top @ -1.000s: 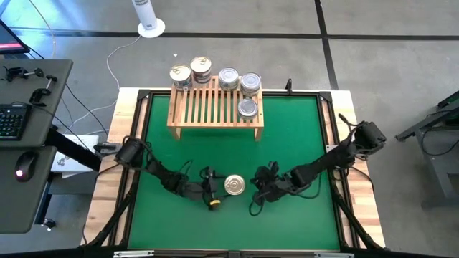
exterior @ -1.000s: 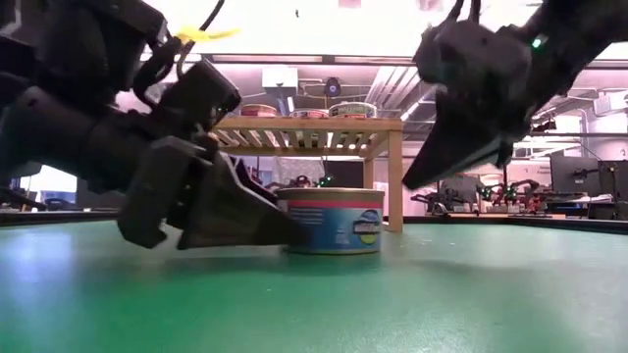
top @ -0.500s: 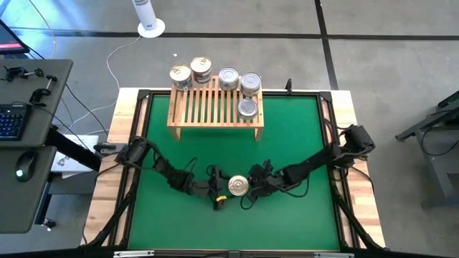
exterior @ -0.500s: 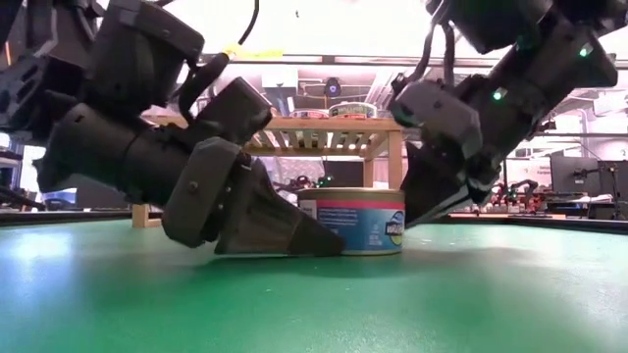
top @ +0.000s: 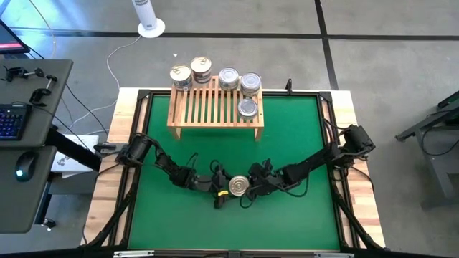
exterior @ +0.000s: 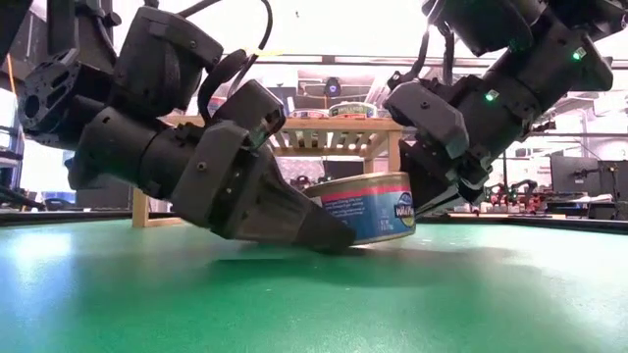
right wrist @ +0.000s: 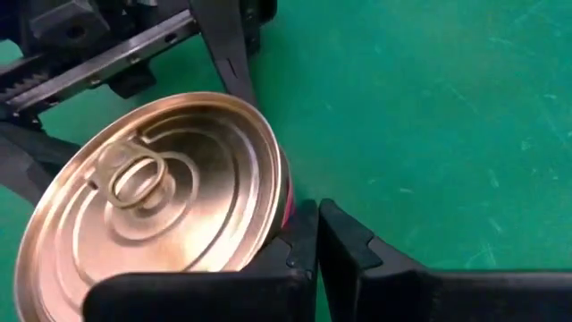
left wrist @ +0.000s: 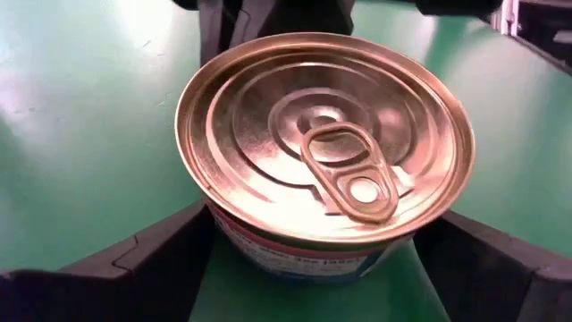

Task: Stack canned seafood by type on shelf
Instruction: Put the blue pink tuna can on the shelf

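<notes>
A gold-lidded tin of canned seafood (top: 238, 186) sits tilted on the green mat (top: 287, 136) near the table's front. My left gripper (top: 229, 188) is open, with one finger on either side of the tin (left wrist: 326, 143). My right gripper (top: 251, 188) is shut, its tips at the tin's right side (right wrist: 315, 228). The light-wood shelf (top: 208, 107) stands at the far side. One tin (top: 247, 107) rests on its slats, and several more (top: 201, 70) line its far edge. My left gripper comes in nearly level from the table's left, and its fingers (left wrist: 161, 259) flank the tin's side wall (left wrist: 268, 250). Whether the pads touch the wall, I cannot tell. My right gripper's shut fingertips (right wrist: 299, 237) meet the tin's side wall low down (right wrist: 286, 201), slanting down from the table's right. The tin is tilted, its right edge (exterior: 410, 227) raised off the mat and its lid leaning toward the left gripper.
A black frame (top: 344, 143) borders the mat. A desk with a keyboard (top: 11, 122) and a mouse stands off the table's left side. Bare mat lies between the tin and the shelf's legs (exterior: 394, 181).
My left gripper has moved toward the table's right and rolled a little, so its fingers now reach along both sides of the tin. My right gripper has come down and leftward against the tin. The tin has slid slightly right and tipped, its right edge rising.
</notes>
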{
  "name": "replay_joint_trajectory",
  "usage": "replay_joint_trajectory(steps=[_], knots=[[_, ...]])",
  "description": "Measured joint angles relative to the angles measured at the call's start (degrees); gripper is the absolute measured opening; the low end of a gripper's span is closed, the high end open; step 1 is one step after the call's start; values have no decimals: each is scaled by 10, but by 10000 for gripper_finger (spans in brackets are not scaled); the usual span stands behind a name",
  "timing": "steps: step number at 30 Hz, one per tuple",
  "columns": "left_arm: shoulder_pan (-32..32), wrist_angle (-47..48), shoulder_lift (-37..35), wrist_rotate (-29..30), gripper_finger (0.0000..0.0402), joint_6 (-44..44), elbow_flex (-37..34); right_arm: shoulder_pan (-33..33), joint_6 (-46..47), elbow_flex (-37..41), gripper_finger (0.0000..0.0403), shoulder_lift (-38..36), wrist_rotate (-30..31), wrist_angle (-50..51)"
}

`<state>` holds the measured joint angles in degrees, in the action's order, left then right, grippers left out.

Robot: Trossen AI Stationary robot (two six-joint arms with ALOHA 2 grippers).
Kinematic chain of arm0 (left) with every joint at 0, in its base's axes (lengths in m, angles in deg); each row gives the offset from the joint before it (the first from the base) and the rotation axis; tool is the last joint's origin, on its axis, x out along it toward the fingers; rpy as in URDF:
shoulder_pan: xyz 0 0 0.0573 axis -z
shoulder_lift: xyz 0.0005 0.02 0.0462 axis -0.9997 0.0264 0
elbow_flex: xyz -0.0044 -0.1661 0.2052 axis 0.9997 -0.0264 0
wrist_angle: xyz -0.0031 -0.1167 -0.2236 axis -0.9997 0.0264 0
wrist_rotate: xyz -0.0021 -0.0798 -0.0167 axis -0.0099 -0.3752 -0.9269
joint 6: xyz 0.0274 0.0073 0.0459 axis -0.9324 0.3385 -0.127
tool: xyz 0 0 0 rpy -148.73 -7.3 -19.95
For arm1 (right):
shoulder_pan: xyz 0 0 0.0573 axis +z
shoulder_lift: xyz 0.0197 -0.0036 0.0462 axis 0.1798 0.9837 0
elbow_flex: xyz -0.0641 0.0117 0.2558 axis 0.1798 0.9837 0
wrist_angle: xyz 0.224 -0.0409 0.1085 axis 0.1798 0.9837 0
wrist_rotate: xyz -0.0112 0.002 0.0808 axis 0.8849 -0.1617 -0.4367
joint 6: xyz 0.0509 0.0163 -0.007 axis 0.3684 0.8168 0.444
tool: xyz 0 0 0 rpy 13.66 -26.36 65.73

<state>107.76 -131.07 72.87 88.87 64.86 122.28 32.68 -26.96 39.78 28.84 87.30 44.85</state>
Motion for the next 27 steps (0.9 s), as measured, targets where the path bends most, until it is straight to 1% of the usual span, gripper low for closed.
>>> replay_joint_trajectory(steps=[6,10,14,21,27], knots=[[2,1,0,-6,352,-50,0,0,0,-2,0,-1,-4,18],[0,3,0,-8,352,-29,0,1,-4,-2,0,-1,-3,32],[-9,6,-1,-31,357,3,0,1,-5,-3,0,-1,-1,38],[-11,17,-1,-42,382,-2,1,2,-5,-3,0,-1,0,46],[-11,23,-2,-51,388,-22,0,2,-4,-3,0,-2,-4,59]])
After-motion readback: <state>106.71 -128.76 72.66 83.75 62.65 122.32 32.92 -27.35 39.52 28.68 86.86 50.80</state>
